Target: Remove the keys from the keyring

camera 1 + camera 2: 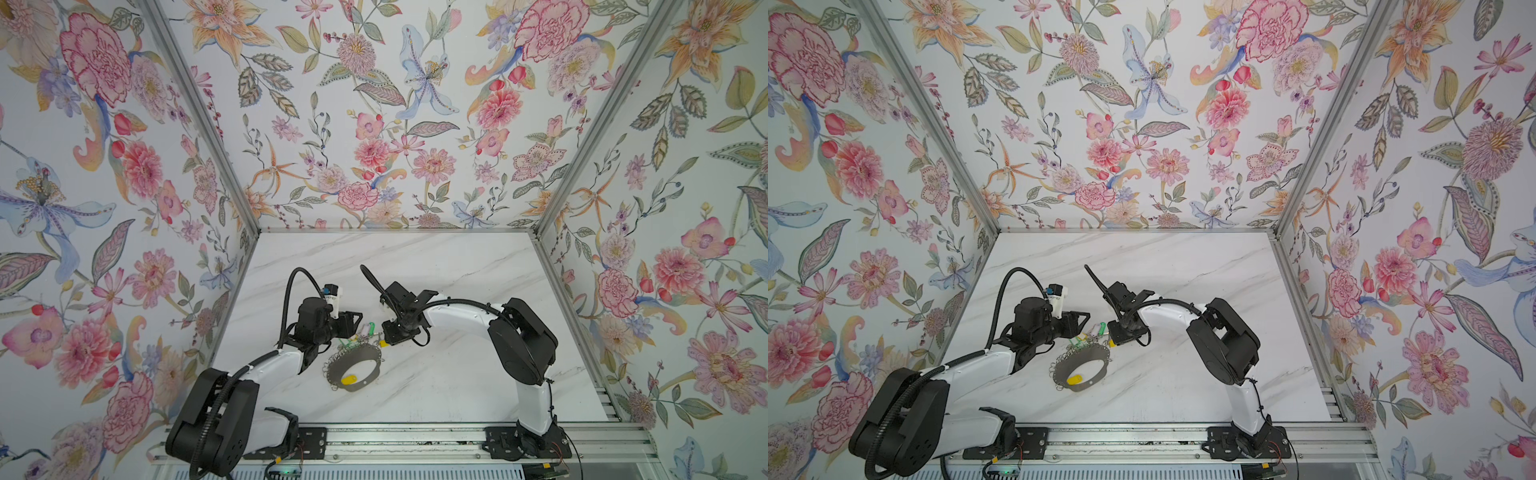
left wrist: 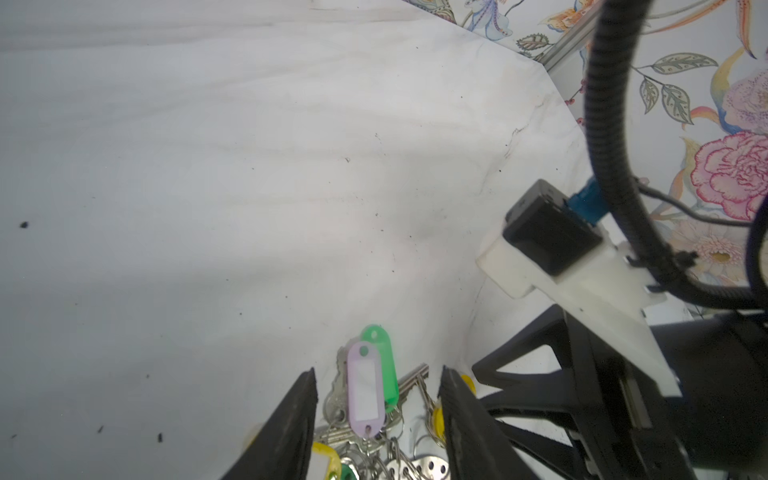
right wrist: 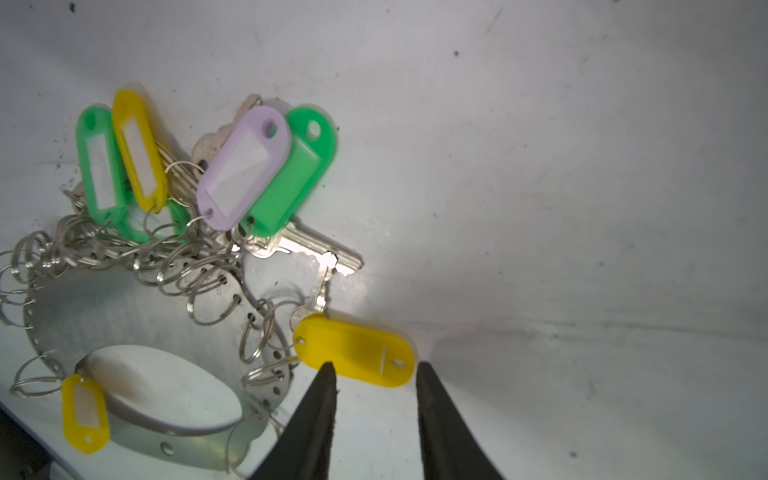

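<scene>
The keyring (image 1: 357,353) (image 1: 1088,357), a flat grey plate edged with wire loops, lies mid-table in both top views. Several keys with plastic tags bunch at its far edge: a lilac tag (image 3: 243,166) over a green tag (image 3: 295,178), plus another green tag (image 3: 99,166) and a yellow tag (image 3: 139,149). My left gripper (image 2: 378,372) (image 1: 360,327) is open, its jaws still above and short of the lilac tag (image 2: 365,395). My right gripper (image 3: 376,365) (image 1: 384,340) is open, its tips at the edge of a yellow tag (image 3: 357,353) with a silver key (image 3: 316,249). One more yellow tag (image 3: 85,413) (image 1: 349,379) lies in the ring's hole.
The two grippers face each other closely across the key bunch. The right arm's wrist camera (image 2: 548,237) and black cable (image 2: 611,124) show in the left wrist view. Flowered walls with metal posts enclose the marble table (image 1: 415,270). A metal rail (image 1: 395,436) runs along the front.
</scene>
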### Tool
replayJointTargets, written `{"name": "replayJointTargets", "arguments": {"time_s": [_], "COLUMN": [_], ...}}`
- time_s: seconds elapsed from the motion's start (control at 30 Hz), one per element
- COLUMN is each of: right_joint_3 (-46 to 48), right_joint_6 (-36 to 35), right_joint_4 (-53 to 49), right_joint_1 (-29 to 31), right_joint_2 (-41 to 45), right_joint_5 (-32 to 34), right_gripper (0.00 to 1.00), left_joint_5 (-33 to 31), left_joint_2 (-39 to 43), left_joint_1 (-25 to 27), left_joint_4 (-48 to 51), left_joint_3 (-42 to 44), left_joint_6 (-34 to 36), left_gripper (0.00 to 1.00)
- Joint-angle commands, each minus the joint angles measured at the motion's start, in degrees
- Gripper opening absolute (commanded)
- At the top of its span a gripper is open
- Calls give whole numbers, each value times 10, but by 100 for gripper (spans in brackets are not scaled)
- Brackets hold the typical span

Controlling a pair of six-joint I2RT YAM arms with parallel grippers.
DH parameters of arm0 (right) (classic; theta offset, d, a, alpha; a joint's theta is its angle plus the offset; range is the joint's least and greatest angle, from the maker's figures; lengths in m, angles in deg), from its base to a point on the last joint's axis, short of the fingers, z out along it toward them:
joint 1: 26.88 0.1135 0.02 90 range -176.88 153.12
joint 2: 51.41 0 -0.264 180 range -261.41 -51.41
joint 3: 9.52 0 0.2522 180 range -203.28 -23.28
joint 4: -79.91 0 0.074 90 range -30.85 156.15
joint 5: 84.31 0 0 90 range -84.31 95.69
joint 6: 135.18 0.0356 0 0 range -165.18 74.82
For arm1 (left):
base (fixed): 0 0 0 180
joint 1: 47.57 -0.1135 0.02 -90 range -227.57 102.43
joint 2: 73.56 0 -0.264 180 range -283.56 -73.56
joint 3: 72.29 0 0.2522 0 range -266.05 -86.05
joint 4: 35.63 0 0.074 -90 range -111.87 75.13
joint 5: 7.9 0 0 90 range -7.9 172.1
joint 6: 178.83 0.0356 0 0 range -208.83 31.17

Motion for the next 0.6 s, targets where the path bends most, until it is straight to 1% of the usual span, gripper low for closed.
{"name": "replayJointTargets", "arguments": {"time_s": [0.0,0.13,0.23,0.33,0.43,0.47,0.53,0.57], "right_joint_3": [24,52,61,69,85,93,107,114], "right_joint_6": [24,41,42,38,37,38,41,42], "right_joint_4": [22,66,82,99,117,127,143,151], "right_joint_1": [-16,-37,-46,-51,-59,-61,-66,-69], "right_joint_2": [30,44,51,51,56,60,67,71], "right_joint_5": [-1,-28,-35,-46,-55,-54,-61,-67], "right_gripper": [35,35,34,35,35,35,35,35], "left_joint_5": [-54,-117,-136,-138,-166,-176,-180,-181], "left_joint_2": [58,102,105,76,38,25,-1,-14], "left_joint_1": [48,93,112,134,176,187,197,203], "left_joint_4": [32,96,105,105,126,131,135,137], "left_joint_3": [13,12,19,12,-11,-18,-27,-32], "left_joint_6": [47,83,86,90,101,102,102,103], "left_gripper": [45,38,35,28,24,21,15,14]}}
